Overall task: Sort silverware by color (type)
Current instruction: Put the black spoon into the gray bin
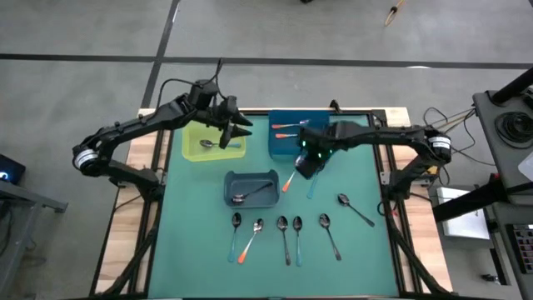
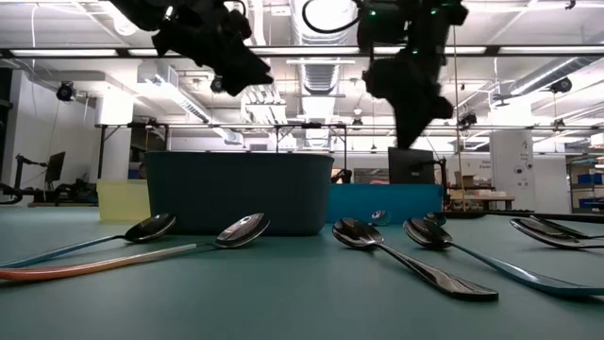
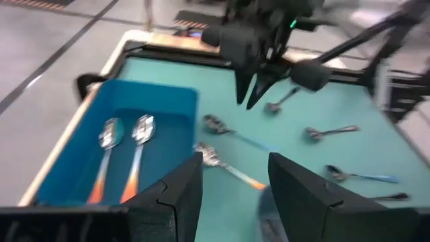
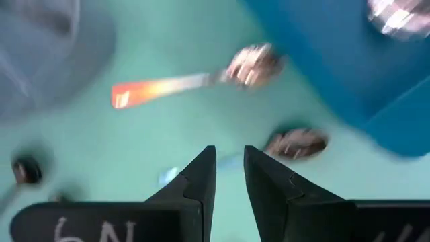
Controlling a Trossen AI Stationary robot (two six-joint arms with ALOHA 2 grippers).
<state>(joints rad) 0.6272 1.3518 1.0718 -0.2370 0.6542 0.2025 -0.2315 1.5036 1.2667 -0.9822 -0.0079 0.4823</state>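
Note:
My right gripper (image 1: 306,165) hovers open by a narrow gap above an orange-handled spoon (image 4: 181,81) and a light-blue-handled spoon (image 1: 313,188) that lie flat on the green mat beside the blue bin (image 1: 287,142). That bin holds two orange-handled spoons (image 3: 124,158). My left gripper (image 3: 235,181) is open and empty in the air over the yellow-green bin (image 1: 193,133), which holds one spoon (image 1: 208,145). A dark spoon (image 1: 250,196) lies in the grey bin (image 1: 235,179). Several more spoons (image 1: 283,233) lie in a row near the table's near edge.
The three bins stand in the mat's far half, the grey one in front of the other two. One dark spoon (image 1: 355,208) lies apart toward the right edge. Bare mat shows left of the grey bin and along the near edge. Wooden table borders flank the mat.

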